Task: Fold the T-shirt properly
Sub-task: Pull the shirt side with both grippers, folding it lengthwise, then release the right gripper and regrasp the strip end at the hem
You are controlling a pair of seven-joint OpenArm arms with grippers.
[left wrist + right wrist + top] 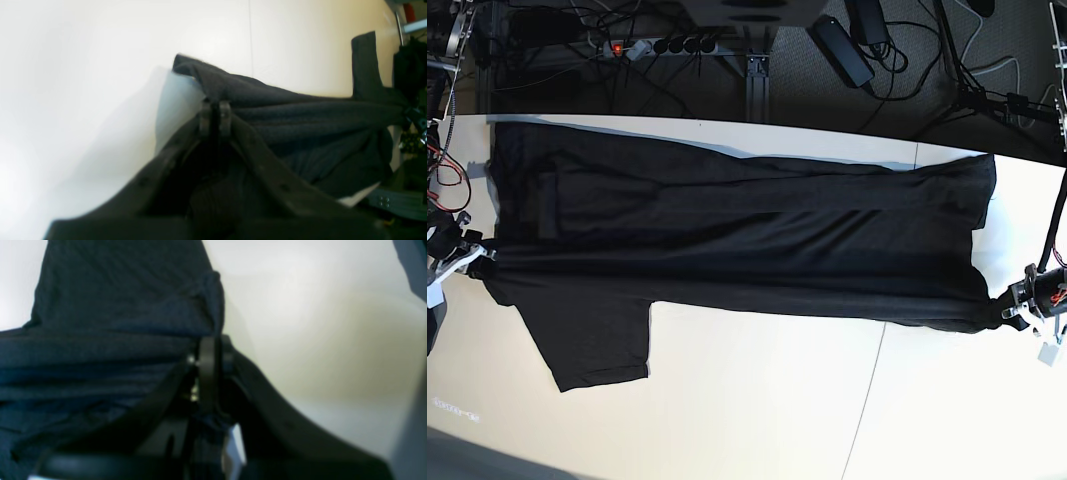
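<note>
The black T-shirt lies stretched sideways across the white table, with folds running along its length. One short sleeve sticks out toward the front at the left. At the right end my left gripper is shut on the cloth's corner. In the left wrist view its fingertips pinch bunched T-shirt fabric above the table. At the left end my right gripper is shut on the shirt's edge. The right wrist view shows it closed on dark T-shirt fabric.
Behind the table's far edge lie a power strip, a black adapter and tangled cables on the floor. A seam runs across the tabletop at the front right. White tabletop shows in front of the shirt.
</note>
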